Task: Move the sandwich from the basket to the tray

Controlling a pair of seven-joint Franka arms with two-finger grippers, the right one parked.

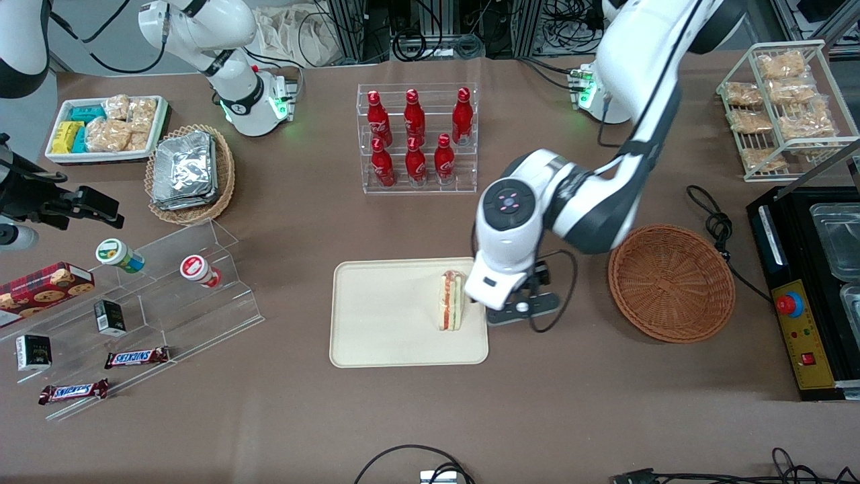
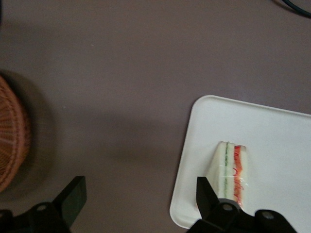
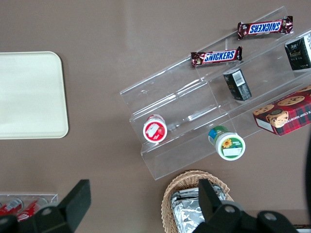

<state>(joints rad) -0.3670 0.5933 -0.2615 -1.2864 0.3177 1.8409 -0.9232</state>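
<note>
Front view: you have the sandwich (image 1: 451,300) standing on the tray (image 1: 376,323) at its edge toward the working arm, long axis running toward the camera. The basket (image 1: 670,282) sits well apart.

Left wrist view: your pincer (image 2: 138,196) is released, holding nothing, one finger (image 2: 208,194) just beside the sandwich (image 2: 231,170); only bare desk (image 2: 121,73) separates it from the basket (image 2: 12,136).

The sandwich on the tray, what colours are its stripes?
The sandwich has white bread with green and orange-red stripes, clearest in the left wrist view.
</note>
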